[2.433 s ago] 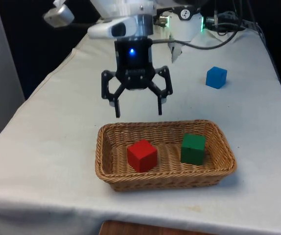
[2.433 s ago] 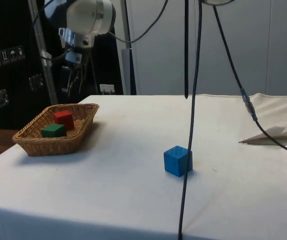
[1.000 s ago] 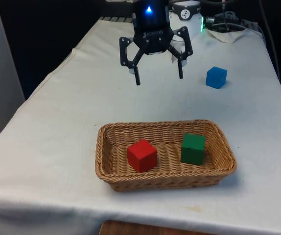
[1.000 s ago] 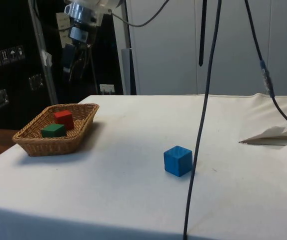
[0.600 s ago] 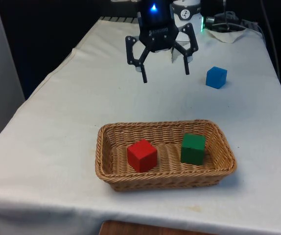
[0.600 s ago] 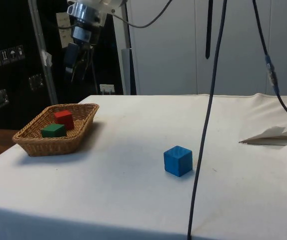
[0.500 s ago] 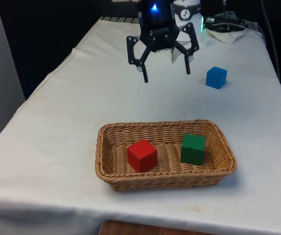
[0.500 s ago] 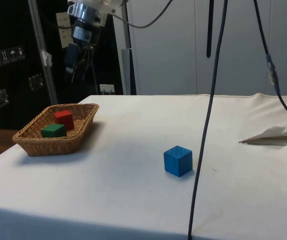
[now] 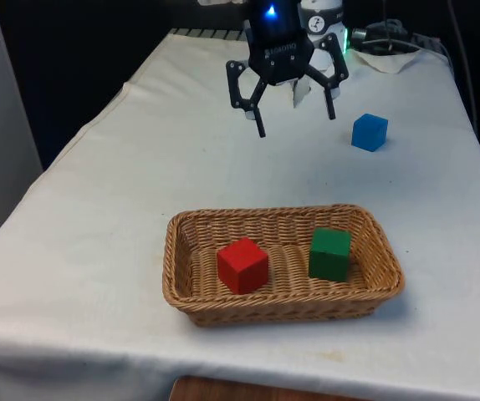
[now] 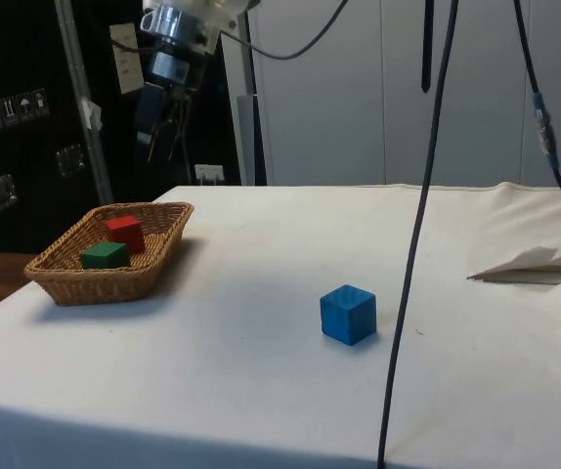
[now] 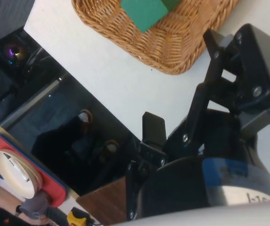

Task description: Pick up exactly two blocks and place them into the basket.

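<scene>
Blocks — red block (image 9: pixel 242 264) and green block (image 9: pixel 330 253) — sit in the basket (image 9: pixel 191 297), lower centre. Gripper (image 9: pixel 296 122) hangs upper centre, jaws wide and empty, task apparently met — blue block (image 9: pixel 369 132) left out.

The arm above the gripper (image 9: pixel 296 122) is cut off at the front view's upper edge. In the wrist view the basket (image 11: pixel 172 44) and the green block (image 11: pixel 146 10) run past the picture's edge.

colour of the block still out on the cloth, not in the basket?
Blue. The blue block sits alone on the white cloth, clearest in the side view.
</scene>
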### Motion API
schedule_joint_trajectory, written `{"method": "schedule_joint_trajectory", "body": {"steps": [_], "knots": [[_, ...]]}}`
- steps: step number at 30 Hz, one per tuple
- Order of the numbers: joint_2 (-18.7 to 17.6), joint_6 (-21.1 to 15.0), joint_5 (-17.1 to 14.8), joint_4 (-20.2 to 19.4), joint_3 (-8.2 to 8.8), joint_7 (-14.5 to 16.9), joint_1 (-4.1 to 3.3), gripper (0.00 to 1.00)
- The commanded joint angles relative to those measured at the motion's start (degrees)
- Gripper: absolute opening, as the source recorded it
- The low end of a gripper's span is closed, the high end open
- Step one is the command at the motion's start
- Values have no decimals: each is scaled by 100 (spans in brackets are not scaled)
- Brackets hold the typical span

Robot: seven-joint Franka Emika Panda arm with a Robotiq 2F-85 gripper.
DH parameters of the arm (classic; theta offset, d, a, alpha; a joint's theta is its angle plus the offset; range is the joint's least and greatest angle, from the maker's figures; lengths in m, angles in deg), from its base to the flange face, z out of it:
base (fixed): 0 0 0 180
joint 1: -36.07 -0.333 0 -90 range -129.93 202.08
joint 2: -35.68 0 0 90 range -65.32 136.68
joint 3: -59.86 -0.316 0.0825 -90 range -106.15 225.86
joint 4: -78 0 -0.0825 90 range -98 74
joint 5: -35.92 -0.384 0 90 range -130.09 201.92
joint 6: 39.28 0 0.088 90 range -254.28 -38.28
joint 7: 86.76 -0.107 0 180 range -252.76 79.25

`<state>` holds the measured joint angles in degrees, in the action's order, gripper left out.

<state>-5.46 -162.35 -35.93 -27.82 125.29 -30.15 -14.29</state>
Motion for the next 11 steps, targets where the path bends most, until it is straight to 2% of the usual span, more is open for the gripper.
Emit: {"method": "schedule_joint_trajectory", "body": {"steps": [1,2,3,10,11], "knots": [[155,-126,-52,-252,69,132,-160,100],[23,0,0,-23,0,23,-6,100],[172,-138,-63,-281,57,160,-160,100],[252,-115,-160,-355,-46,321,-80,100],[212,-40,-115,-309,-69,304,-23,100]]}}
